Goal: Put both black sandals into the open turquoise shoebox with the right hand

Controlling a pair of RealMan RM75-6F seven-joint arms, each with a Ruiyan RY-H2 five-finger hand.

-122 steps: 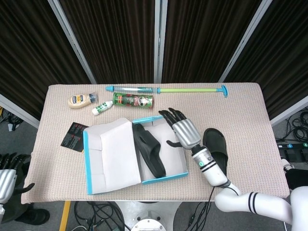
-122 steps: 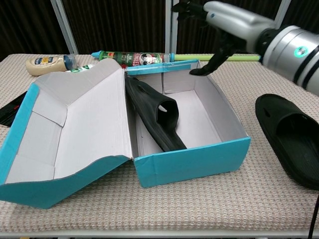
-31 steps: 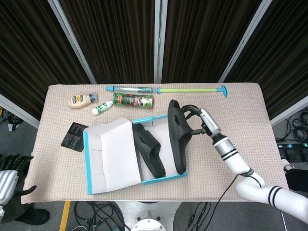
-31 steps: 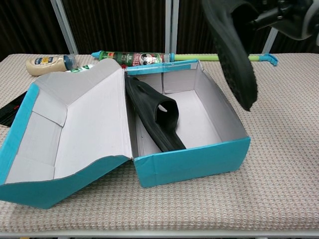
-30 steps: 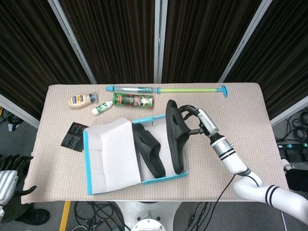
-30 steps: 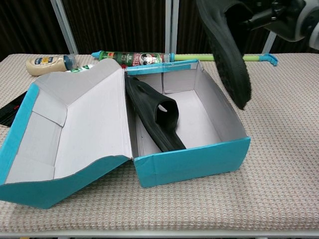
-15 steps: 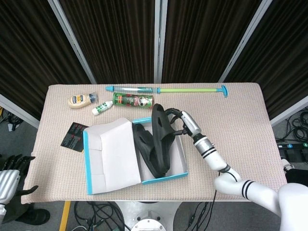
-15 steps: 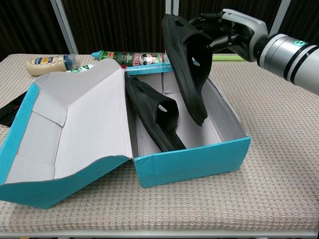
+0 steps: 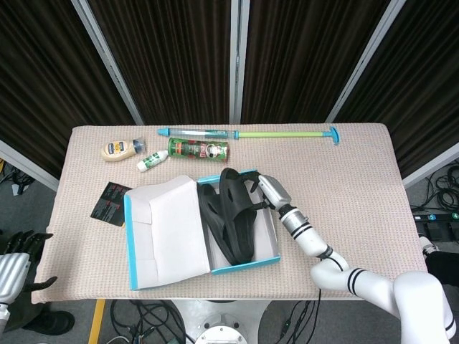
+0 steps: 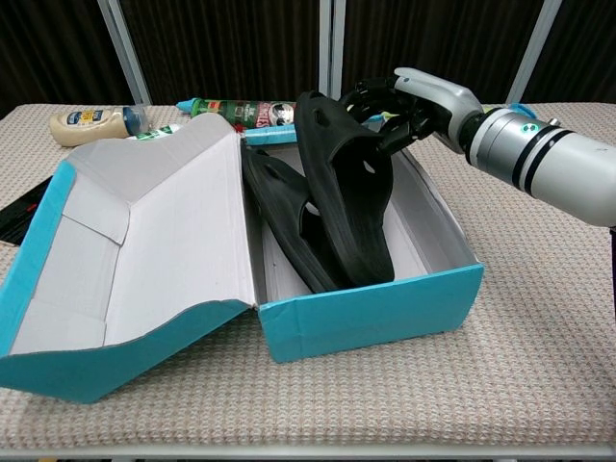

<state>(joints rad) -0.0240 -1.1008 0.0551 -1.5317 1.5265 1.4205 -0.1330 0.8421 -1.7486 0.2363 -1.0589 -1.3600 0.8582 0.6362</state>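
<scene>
Sandals [image 10: 342,197] matte black rubber, in cardboard shoebox [image 10: 385,308]; right hand [image 10: 409,101] gripping one.

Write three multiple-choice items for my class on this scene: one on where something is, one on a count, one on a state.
1. Where is the mayonnaise bottle?
A. Inside the shoebox
B. On the table's far left
C. Beside the right hand

2. How many black sandals are in the shoebox?
A. None
B. One
C. Two

3. What is the right hand doing?
A. Holding a sandal
B. Resting flat on the table
C. Gripping the box lid

Key: 1 B, the mayonnaise bottle lies near the table's far left corner. 2 C, the first sandal and second sandal both sit in the shoebox. 3 A, the right hand holds the second sandal's top end.
</scene>
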